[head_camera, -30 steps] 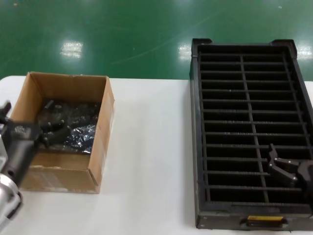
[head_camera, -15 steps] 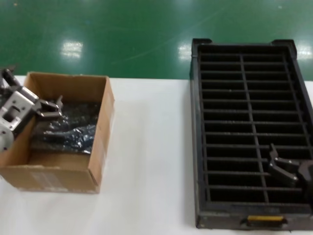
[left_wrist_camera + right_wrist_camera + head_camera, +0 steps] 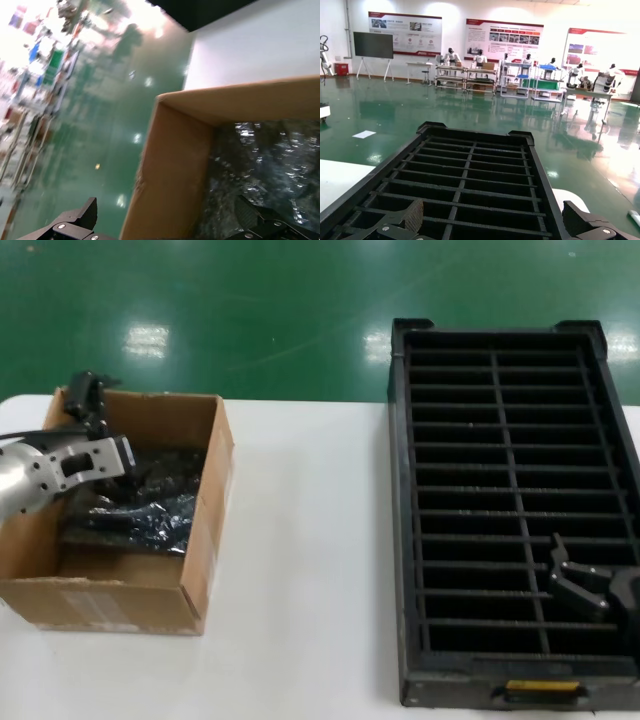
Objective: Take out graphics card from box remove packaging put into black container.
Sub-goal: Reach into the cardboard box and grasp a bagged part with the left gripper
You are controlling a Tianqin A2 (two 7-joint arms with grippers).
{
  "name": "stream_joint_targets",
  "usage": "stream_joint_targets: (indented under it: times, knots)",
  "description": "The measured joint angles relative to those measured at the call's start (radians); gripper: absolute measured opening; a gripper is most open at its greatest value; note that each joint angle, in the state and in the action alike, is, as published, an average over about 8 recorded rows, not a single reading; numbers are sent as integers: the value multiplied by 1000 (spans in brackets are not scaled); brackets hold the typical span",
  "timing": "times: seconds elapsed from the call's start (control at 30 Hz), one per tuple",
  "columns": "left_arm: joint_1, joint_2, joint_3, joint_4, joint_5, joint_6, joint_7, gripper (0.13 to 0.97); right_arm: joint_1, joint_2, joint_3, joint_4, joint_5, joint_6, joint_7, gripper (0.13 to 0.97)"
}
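The white table (image 3: 310, 570) carries all items. The black container (image 3: 512, 510) stands on its right half, long axis running away from the robot, with two columns of narrow slots and a yellow label (image 3: 541, 687) on the near end wall. In the right wrist view the container (image 3: 465, 185) fills the lower frame, and the visible slots hold nothing.

The box (image 3: 120, 505) sits on the left half of the table, well apart from the container, its top open. In the left wrist view one inner corner of the box (image 3: 175, 165) is visible, with green floor beyond its wall.

The packaging (image 3: 150, 505) lies inside the box as a crinkled, dark, reflective layer over the bottom. The left wrist view shows the same glossy plastic (image 3: 270, 165) against the box wall. The graphics card cannot be distinguished from the bag in any view.

The left gripper (image 3: 118, 480) is above the box at its far left side, over the packaging. Its fingers are spread wide: one fingertip (image 3: 75, 222) lies outside the cardboard wall and the other sits over the plastic, both still above the rim. Nothing is grasped.

The right gripper (image 3: 580, 580) hovers over the near right slots of the container. Its fingers are spread apart and hold nothing.
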Motion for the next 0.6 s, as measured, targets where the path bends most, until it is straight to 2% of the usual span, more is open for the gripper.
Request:
stream_joint_targets:
  times: [0.2, 0.4, 0.5, 0.6]
  knots:
    - [-96, 28, -41, 190, -14, 98, 266, 966, 0, 0, 0, 0, 0, 0, 0, 966]
    - [-161, 45, -67, 335, -34, 126, 515, 966, 0, 0, 0, 0, 0, 0, 0, 966]
    - [-181, 46, -67, 381, -34, 126, 596, 966, 0, 0, 0, 0, 0, 0, 0, 966]
    - [-191, 40, -58, 408, -25, 131, 631, 966, 0, 0, 0, 0, 0, 0, 0, 966]
